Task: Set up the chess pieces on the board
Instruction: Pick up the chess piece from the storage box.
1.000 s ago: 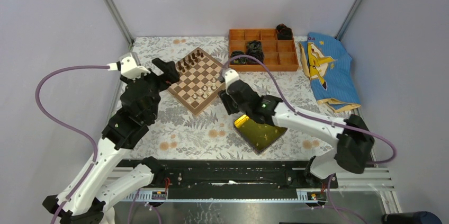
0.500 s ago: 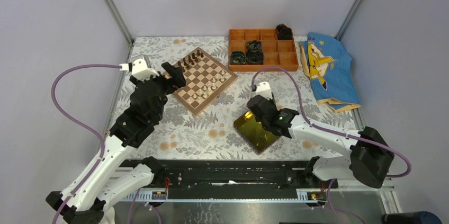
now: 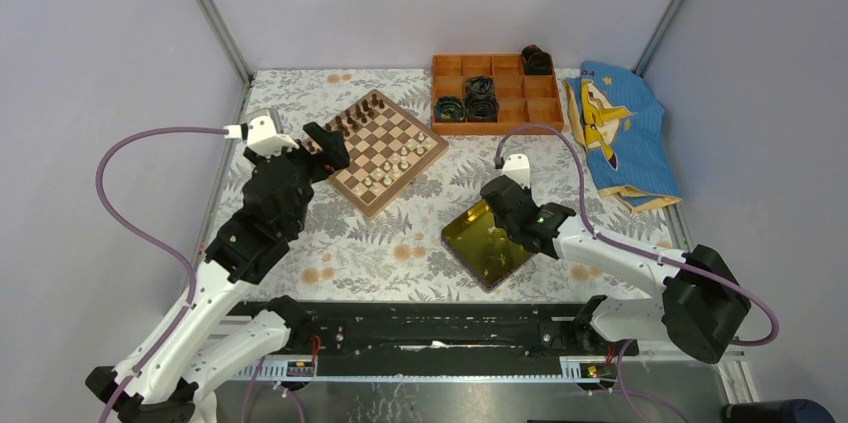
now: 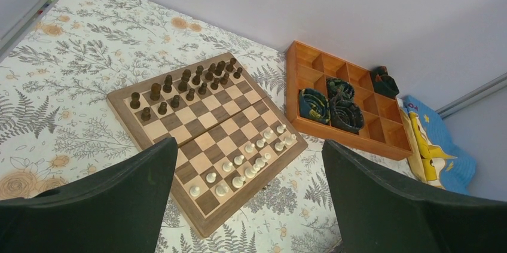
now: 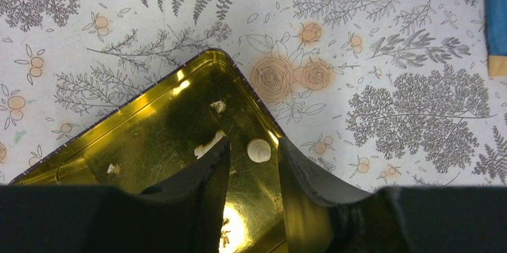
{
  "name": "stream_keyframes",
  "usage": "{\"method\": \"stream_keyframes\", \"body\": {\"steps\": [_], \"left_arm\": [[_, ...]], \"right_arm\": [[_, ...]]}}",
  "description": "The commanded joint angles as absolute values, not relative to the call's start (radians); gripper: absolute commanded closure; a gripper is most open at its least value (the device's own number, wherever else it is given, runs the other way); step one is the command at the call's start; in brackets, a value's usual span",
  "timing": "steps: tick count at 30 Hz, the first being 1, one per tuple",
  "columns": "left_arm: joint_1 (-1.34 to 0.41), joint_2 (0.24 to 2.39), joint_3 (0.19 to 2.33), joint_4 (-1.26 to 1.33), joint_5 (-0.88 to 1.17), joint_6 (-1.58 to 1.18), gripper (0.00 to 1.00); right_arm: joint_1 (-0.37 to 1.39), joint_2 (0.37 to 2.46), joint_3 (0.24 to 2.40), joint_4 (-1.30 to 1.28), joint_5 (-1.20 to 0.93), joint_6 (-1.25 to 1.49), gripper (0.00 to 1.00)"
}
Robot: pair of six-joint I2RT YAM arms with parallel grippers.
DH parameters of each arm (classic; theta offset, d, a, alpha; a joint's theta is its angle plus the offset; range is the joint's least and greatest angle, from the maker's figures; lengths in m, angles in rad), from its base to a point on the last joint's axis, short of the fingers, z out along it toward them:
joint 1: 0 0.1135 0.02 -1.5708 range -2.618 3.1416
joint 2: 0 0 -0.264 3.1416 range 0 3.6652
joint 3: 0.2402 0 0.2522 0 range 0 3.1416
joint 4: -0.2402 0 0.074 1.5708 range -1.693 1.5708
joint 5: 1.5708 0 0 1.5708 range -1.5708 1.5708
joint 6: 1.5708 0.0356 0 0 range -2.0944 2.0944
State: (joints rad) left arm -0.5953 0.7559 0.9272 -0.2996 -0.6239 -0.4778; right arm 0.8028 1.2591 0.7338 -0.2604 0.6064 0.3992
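The board (image 3: 383, 151) lies at the back centre, with cream chess pieces (image 4: 251, 160) in two rows on its near right side and dark ones (image 4: 185, 85) along the far side. My right gripper (image 5: 251, 151) hangs low over the yellow tray (image 3: 505, 261), open. One upright cream piece (image 5: 259, 150) sits between its fingers, with a gap on each side. A pale crumb lies half hidden by the left finger (image 5: 212, 169). My left gripper (image 3: 322, 143) is open wide at the board's left edge, holding nothing.
An orange compartment box (image 3: 497, 93) with dark coils stands behind the board. A blue printed cloth (image 3: 620, 133) lies at the back right. Small pale crumbs (image 5: 219, 106) dot the tray. The tablecloth has a fern print.
My right arm has swung from the board's right corner down over the yellow tray, its jaws narrowing. The left arm shifted slightly towards the board, then held still.
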Motion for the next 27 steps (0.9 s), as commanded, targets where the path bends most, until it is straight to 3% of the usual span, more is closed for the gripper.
{"method": "stream_keyframes", "body": {"steps": [1,7,27], "left_arm": [[-0.6,0.741,0.916,-0.249,-0.615,-0.48,0.01],[-0.6,0.738,0.914,-0.249,-0.606,-0.487,0.01],[-0.599,0.716,0.896,-0.253,-0.609,-0.489,0.01]], "right_arm": [[0.796,1.22,0.711,-0.27,0.575,0.443,0.6],[0.796,1.205,0.693,-0.296,0.552,0.472,0.66],[0.773,1.279,0.675,-0.274,0.548,0.493,0.67]]}}
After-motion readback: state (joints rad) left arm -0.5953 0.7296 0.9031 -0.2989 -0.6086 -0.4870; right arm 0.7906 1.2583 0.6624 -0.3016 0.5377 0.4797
